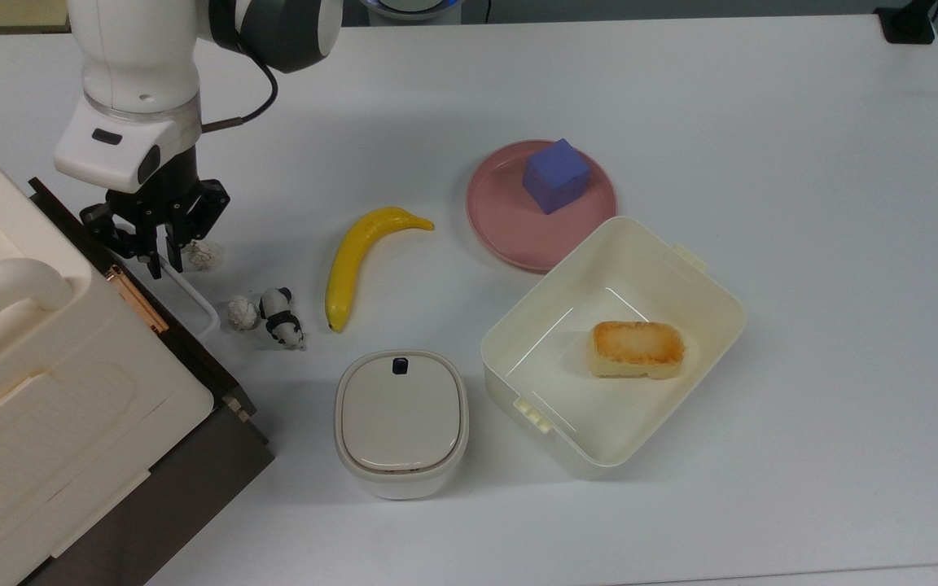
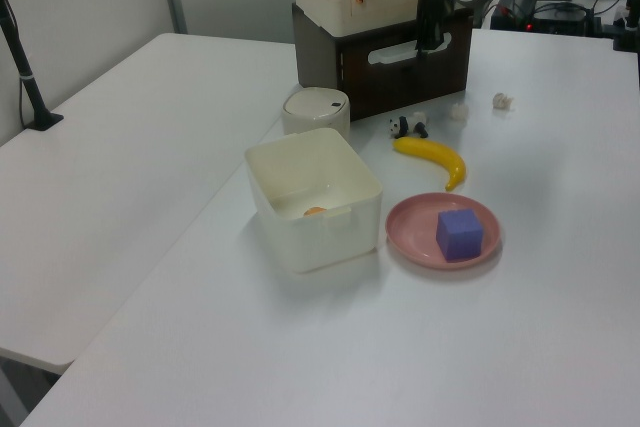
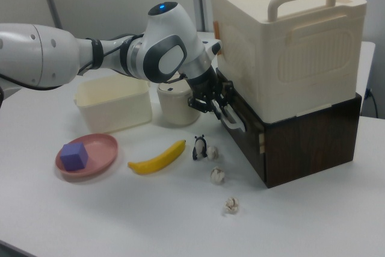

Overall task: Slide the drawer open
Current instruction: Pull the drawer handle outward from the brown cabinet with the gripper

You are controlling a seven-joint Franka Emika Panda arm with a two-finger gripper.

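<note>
The drawer (image 1: pixel 210 372) is the dark brown front of a low cabinet at the top view's left edge, with a white loop handle (image 1: pixel 195 299). My gripper (image 1: pixel 162 260) points down at the far end of that handle, its black fingers closed around the loop. The front stands slightly out from the cabinet, and a sliver of light wood (image 1: pixel 234 404) shows at its near corner. In the right view my gripper (image 3: pixel 215 105) holds the handle (image 3: pixel 234 121) on the drawer (image 3: pixel 245 136). The left view shows the gripper (image 2: pixel 430 41) against the drawer (image 2: pixel 405 75).
A cream box with a thick handle (image 1: pixel 21 342) sits on the cabinet. Close to the drawer front lie two paper balls (image 1: pixel 241 313), a panda figure (image 1: pixel 280 317) and a banana (image 1: pixel 355 260). Further right are a lidded white container (image 1: pixel 401 419), a pink plate (image 1: pixel 510 224) with a purple cube (image 1: pixel 556 175), and a cream tub (image 1: pixel 705 285) holding bread (image 1: pixel 638 348).
</note>
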